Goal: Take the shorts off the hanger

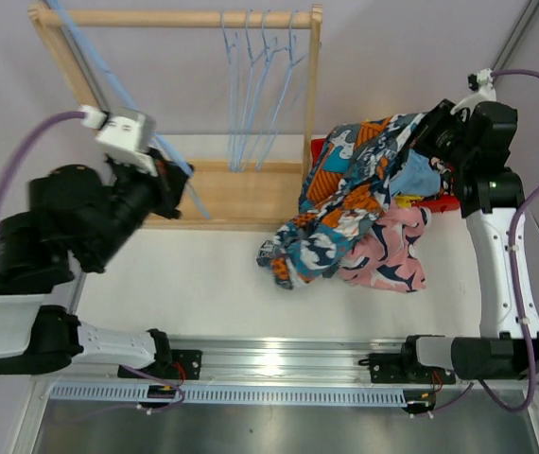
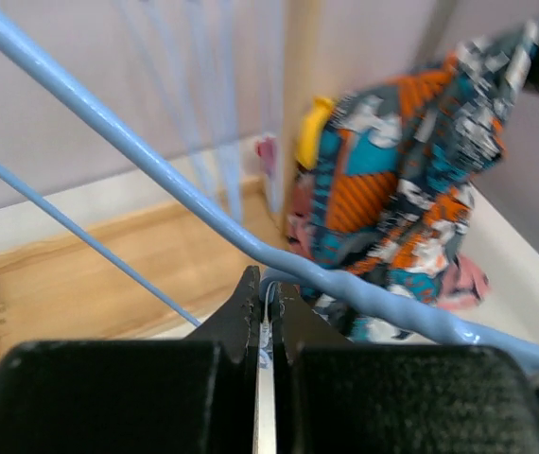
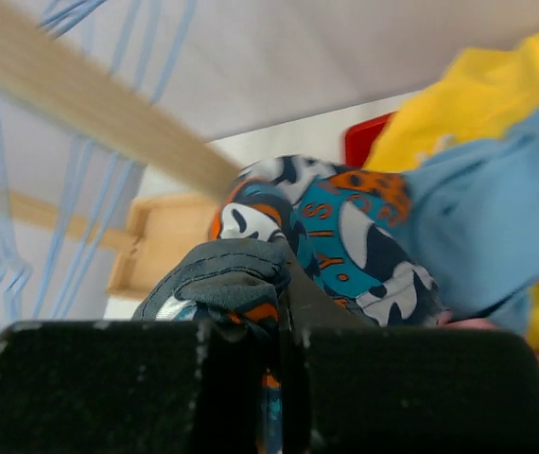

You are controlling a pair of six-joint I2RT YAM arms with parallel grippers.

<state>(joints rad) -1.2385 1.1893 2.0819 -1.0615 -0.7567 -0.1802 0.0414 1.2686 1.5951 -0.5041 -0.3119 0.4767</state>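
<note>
My right gripper [image 1: 432, 142] is shut on the teal-orange-white patchwork shorts [image 1: 345, 203] and holds one end up; the rest drapes down to the table. In the right wrist view the fabric [image 3: 345, 218] is bunched between the jaws of that gripper [image 3: 284, 284]. My left gripper [image 1: 170, 175] is shut on a light blue hanger [image 1: 109, 85], bare of cloth, beside the rack; its jaws [image 2: 268, 288] pinch the wire [image 2: 156, 165]. Pink shorts [image 1: 388, 255], light blue shorts [image 1: 419, 178] and yellow shorts [image 3: 478, 104] lie under the lifted pair. I cannot single out a black-orange-white blotched pair.
A wooden rack [image 1: 175, 17] with a flat base [image 1: 241, 194] stands at the back; several empty blue hangers [image 1: 260, 85] hang on its bar. A red tray [image 1: 319, 147] lies under the pile. The arms' rail [image 1: 279, 359] runs along the near edge.
</note>
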